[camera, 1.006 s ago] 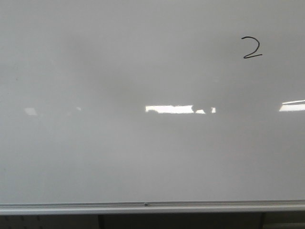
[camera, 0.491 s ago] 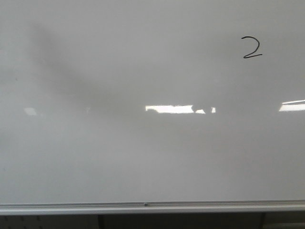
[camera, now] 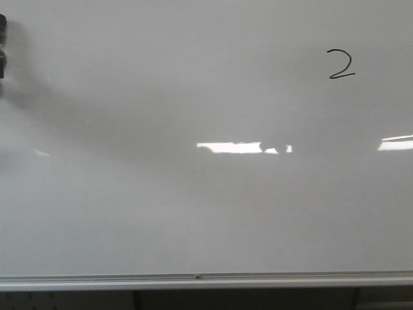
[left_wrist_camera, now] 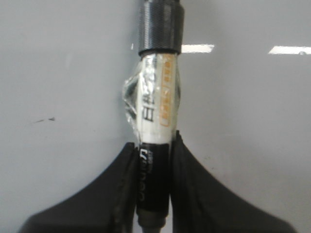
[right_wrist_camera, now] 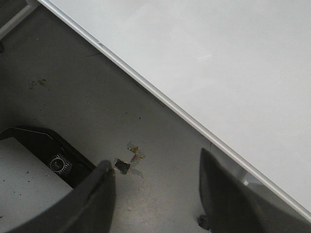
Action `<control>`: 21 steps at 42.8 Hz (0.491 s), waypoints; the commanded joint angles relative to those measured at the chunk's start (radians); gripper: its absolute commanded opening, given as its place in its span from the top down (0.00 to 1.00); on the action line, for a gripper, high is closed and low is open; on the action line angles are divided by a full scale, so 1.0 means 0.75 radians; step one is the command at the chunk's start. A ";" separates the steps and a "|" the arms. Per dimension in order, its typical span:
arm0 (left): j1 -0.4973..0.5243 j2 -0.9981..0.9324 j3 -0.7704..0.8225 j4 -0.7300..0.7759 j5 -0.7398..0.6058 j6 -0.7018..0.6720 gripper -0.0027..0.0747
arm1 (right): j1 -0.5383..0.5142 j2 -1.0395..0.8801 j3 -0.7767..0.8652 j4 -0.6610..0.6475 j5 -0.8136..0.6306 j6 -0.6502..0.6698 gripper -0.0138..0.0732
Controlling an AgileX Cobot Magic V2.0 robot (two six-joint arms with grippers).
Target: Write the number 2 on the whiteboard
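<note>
Number 2 [camera: 341, 64], a thin black handwritten digit, sits complete at the far right of the glossy white whiteboard [camera: 206, 213]. Left gripper [left_wrist_camera: 153, 160] clamps a white-labelled black marker [left_wrist_camera: 156, 111], long axis pointing boardward, far left of the digit; its dark edge is newly visible. Right gripper [right_wrist_camera: 155, 194] hangs open, empty.

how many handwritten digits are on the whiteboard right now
1. A single thin black marker number 2 sits in the upper right of the large glossy white whiteboard in the front view. The board runs past the frame, so marks outside it may be hidden.
</note>
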 commanded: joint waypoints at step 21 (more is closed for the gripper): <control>-0.014 -0.387 -0.041 0.064 0.376 0.004 0.48 | -0.008 -0.011 -0.045 -0.099 -0.049 0.230 0.37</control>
